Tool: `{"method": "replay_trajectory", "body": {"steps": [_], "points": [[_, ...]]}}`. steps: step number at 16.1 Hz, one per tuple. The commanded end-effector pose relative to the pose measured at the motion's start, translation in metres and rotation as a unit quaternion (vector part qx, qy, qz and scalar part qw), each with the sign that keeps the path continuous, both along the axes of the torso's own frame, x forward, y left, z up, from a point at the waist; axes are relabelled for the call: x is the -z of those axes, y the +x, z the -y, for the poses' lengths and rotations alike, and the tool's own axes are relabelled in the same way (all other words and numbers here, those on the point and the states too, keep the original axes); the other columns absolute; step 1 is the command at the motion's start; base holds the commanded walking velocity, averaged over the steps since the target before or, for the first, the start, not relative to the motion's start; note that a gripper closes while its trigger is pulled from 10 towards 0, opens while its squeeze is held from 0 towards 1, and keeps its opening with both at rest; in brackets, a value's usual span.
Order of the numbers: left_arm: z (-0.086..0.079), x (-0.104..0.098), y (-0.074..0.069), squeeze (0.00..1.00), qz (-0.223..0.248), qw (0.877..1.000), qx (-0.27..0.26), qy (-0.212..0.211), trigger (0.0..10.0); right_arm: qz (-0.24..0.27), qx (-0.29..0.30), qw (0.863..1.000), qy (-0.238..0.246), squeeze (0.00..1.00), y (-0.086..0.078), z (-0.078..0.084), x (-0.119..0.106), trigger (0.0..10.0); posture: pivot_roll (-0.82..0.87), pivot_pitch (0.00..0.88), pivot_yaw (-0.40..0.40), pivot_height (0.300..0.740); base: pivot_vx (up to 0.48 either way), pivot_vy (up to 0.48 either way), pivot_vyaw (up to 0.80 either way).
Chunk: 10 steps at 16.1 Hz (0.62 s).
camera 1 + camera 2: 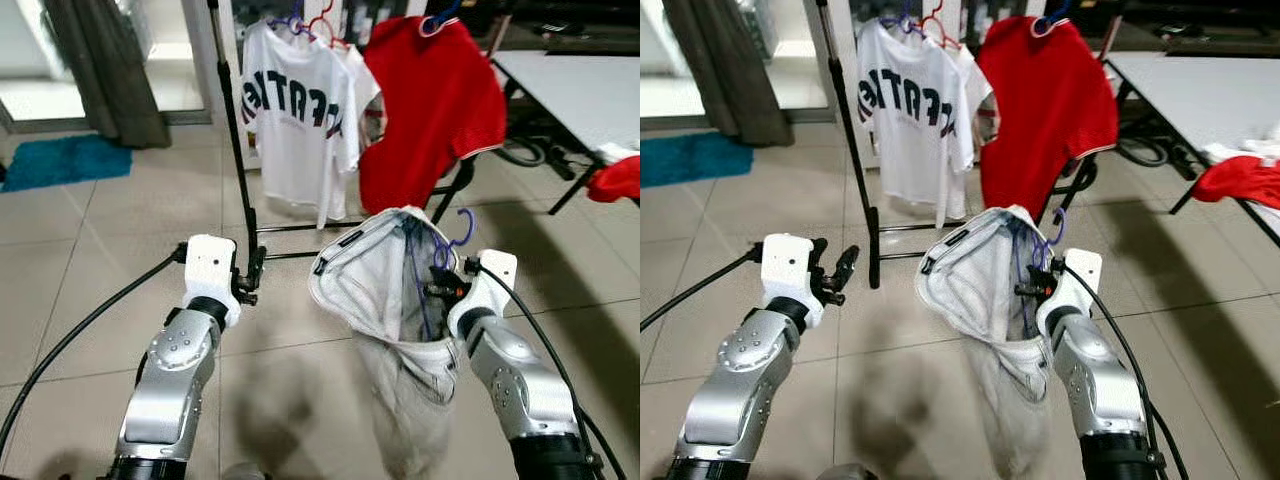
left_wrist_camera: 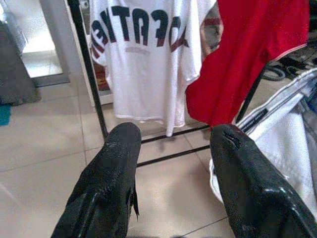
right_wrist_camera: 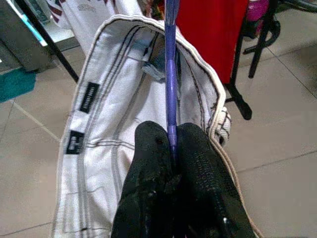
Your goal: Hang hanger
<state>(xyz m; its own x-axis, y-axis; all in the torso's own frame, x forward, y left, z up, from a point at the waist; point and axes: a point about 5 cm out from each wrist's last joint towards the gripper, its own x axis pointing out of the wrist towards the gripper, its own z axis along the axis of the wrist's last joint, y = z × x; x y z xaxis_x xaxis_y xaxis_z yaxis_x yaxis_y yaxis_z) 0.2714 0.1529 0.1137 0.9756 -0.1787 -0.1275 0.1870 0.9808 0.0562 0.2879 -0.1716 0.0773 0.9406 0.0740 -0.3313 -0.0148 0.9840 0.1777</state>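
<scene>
My right gripper point(image 1: 447, 288) is shut on a purple hanger point(image 3: 171, 74), whose hook point(image 1: 460, 228) curls up just above the fingers. A white garment point(image 1: 375, 280) hangs from that hanger, its open waist facing me and its body drooping toward the floor. Ahead stands a black clothes rack point(image 1: 232, 130) carrying a white printed T-shirt point(image 1: 295, 115) and a red shirt point(image 1: 435, 100) on hangers. My left gripper point(image 1: 250, 285) is open and empty, held low beside the rack's upright pole. In the left wrist view its two fingers point(image 2: 111, 183) stand well apart.
A white table point(image 1: 580, 90) stands at the right with a red cloth point(image 1: 615, 180) on its edge. A blue mat point(image 1: 65, 160) and a grey curtain point(image 1: 100, 70) are at the far left. Tiled floor point(image 1: 110, 260) lies between me and the rack.
</scene>
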Motion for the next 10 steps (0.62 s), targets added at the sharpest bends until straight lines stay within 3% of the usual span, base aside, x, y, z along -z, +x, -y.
{"method": "replay_trajectory", "body": {"steps": [1, 10], "points": [[-0.0015, -0.0033, 0.0002, 0.0, 0.003, 1.0, -0.002, -0.001, 10.0, 0.048, 0.005, 0.999, 0.004, 0.0, 0.0068, 0.0029, -0.0162, 10.0, 0.15, 0.038, -0.033, 0.74, 0.345, 0.0, 0.0], [0.001, -0.0031, 0.0046, 0.0, -0.002, 1.0, 0.006, -0.015, 10.0, 0.052, -0.003, 0.999, -0.005, 0.0, 0.0032, -0.0008, -0.0154, 10.0, 0.13, 0.04, 0.004, 0.74, 0.349, 0.0, 0.0]]}}
